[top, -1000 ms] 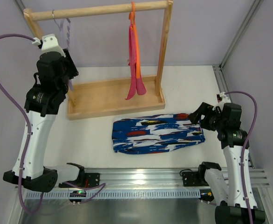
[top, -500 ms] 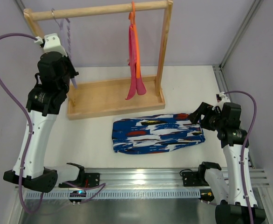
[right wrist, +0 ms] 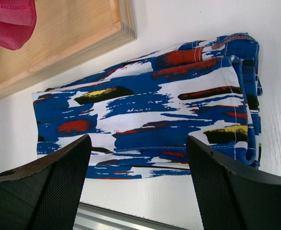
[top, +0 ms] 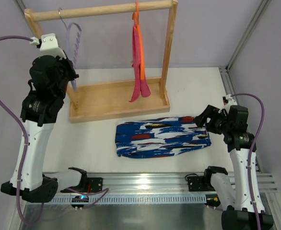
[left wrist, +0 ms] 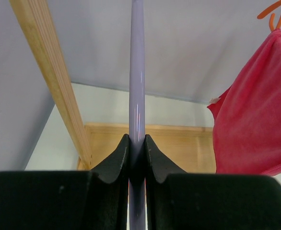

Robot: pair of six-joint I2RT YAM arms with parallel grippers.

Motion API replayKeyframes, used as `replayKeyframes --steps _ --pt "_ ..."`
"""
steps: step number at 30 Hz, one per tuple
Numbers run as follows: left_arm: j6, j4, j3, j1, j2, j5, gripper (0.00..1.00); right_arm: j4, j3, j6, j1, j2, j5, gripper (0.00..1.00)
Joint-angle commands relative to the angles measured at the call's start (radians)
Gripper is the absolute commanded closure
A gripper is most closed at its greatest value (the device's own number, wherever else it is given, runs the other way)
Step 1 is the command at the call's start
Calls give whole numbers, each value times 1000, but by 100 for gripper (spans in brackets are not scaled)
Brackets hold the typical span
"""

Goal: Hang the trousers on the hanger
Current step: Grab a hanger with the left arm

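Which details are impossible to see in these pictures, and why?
1. Top view: whether the hook of the hanger sits on the rail, too small to tell.
2. Left wrist view: that hook, cut off by the top edge.
3. Right wrist view: lower corners of the trousers, covered by the right claw.

No readable text, labels, brands, numbers or signs anywhere in these views.
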Motion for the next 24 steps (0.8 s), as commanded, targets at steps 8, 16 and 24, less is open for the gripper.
replayKeyframes --steps 8,16,24 --pt "48 181 -35 7 -105 2 100 7 -6 -5 5 -30 0 18" --pt "70 254 -67 7 -131 37 100 10 -10 -5 5 -35 -3 18" --pt "30 184 -63 5 -119 23 100 7 -12 -5 5 -45 -5 18"
